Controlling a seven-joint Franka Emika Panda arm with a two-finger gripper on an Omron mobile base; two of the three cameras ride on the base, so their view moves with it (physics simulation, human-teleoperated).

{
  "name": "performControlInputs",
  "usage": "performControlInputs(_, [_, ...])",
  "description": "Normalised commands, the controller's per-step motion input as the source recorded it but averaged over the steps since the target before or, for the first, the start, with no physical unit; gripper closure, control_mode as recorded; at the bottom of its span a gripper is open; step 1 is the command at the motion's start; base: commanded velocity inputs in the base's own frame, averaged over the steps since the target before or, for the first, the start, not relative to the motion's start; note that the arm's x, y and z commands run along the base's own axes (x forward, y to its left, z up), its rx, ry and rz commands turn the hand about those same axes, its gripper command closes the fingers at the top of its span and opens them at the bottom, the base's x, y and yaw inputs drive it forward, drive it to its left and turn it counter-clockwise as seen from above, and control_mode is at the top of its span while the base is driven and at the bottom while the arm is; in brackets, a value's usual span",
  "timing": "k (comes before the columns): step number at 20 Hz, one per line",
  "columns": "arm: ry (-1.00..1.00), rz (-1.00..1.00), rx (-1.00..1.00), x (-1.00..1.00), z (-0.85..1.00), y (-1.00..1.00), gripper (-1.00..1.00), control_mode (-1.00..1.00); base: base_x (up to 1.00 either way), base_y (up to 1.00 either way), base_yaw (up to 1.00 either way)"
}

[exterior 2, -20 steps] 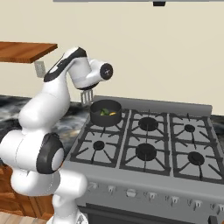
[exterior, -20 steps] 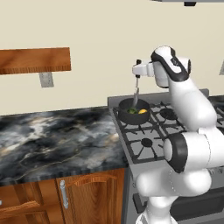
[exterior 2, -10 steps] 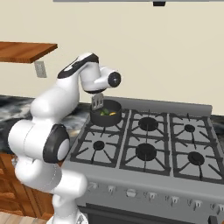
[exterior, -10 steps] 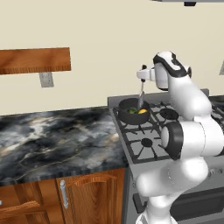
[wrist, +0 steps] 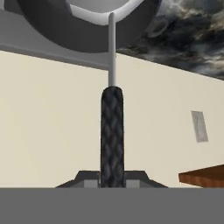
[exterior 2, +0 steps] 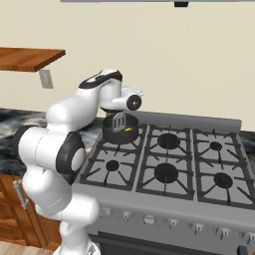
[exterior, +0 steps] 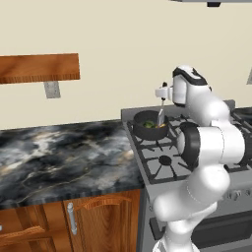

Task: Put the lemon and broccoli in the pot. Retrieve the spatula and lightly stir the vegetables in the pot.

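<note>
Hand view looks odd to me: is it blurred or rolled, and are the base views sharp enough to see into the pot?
Hand view: sharp but rolled over, counter at the top, spatula handle crisp between the pincer tips. Left base view: flat, even light, no glare; pot small, green and yellow inside just readable. Right base view: equally sharp, the spatula's slotted head partly covers the pot's contents.

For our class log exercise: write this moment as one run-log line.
stage: stirring | jaws: shut on black-handled slotted silver spatula | spatula head: inside shallow dark metal pot | pot: on stove's rear left burner | contents: yellow and green pieces
</note>
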Motion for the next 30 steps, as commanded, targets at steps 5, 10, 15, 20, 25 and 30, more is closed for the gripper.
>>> performControlInputs(5, [0.0, -0.04, 0.0, 0.27, -0.48, -0.22, 1.0, -1.0, 0.0, 0.0, 0.0])
performControlInputs(10, [0.0, -0.01, 0.0, 0.3, -0.33, -0.1, 1.0, -1.0, 0.0, 0.0, 0.0])
performControlInputs(15, [0.0, 0.0, 0.0, 0.35, -0.14, -0.03, 1.0, -1.0, 0.0, 0.0, 0.0])
performControlInputs(20, [0.0, 0.0, 0.0, 0.35, -0.03, 0.0, 1.0, -1.0, 0.0, 0.0, 0.0])
performControlInputs(25, [0.0, 0.0, 0.0, 0.25, -0.02, 0.0, 1.0, -1.0, 0.0, 0.0, 0.0])
performControlInputs(30, [-0.02, 0.0, 0.0, 0.02, 0.0, 0.04, 1.0, -1.0, 0.0, 0.0, 0.0])
